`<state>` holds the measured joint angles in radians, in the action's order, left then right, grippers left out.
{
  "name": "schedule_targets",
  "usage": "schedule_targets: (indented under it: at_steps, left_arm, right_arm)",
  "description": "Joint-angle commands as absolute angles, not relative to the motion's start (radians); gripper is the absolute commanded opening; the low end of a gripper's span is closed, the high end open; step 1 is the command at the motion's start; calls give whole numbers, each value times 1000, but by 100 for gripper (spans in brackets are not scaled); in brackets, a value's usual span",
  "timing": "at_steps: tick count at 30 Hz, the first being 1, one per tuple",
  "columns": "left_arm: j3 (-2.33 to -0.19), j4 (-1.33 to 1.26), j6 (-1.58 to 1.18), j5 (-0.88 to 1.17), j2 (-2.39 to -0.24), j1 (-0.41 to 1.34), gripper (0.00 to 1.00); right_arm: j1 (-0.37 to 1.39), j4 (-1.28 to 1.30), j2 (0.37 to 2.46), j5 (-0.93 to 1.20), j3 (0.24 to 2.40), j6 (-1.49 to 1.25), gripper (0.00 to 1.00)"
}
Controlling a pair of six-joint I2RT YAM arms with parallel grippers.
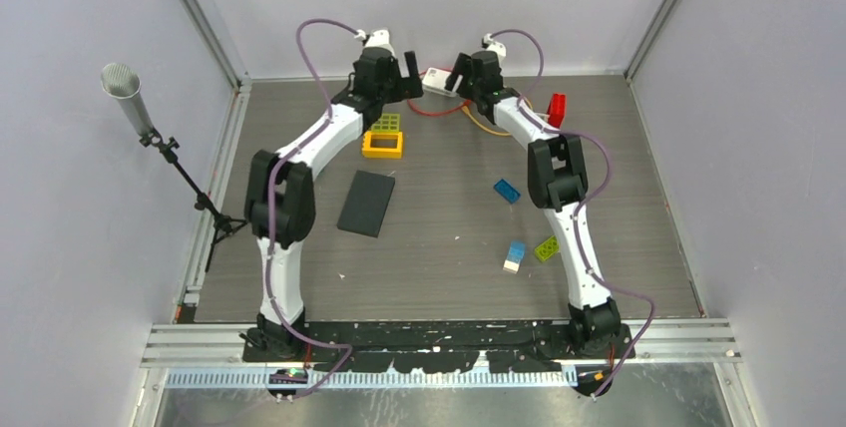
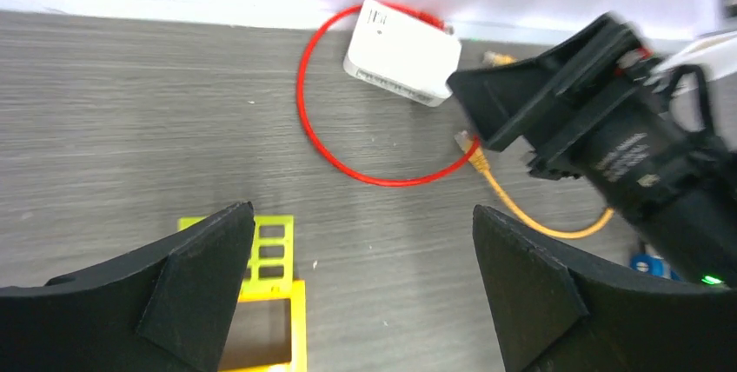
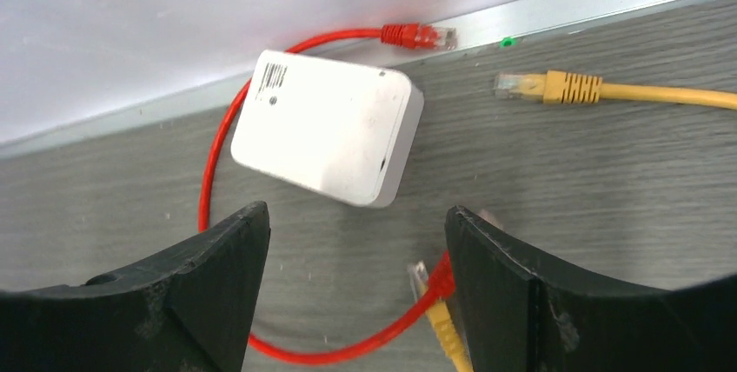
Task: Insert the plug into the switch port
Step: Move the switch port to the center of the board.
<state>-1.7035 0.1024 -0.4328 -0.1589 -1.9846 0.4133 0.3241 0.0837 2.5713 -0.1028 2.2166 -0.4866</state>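
Top view: both arms reach to the upper centre of the frame, where the switch (image 1: 436,80) lies near the wall (image 1: 419,8). The left gripper (image 1: 402,70) sits just left of it and the right gripper (image 1: 460,72) just right. We judge this flanking to be staging: one arm to steady the box, the other to bring a plug.

Left wrist: jaws apart, nothing between them. The switch is at upper centre. A red cable (image 2: 304,120) loops from behind it down to mid-frame. A yellow plug (image 2: 468,141) lies loose just below the switch, beside the right gripper. A brick (image 2: 261,259) is at lower left.

Right wrist: jaws apart and empty, hovering near the switch, which fills the centre-left. The red plug (image 3: 417,36) lies free by the wall, just above the switch. A second yellow plug (image 3: 526,85) is at upper right. We cannot make out the ports. No plug is held yet, so insertion has not begun.
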Motion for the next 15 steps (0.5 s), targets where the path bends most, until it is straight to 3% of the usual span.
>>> schedule_targets:
  at_steps: [1,7,15]
  left_arm:
    - [-1795,95,-416,-57,-2171,396,99]
    - [-1987,25,-416,29,-2370,379,100]
    - [-2279,5,-481,119,-2586,349,100]
  right_arm:
    - [302,-77,2636,-140,2291,-631,78]
    - [292,-71,2733,-117,2416,-686,78]
    - [270,-120,2771,-70,2423,-770,77]
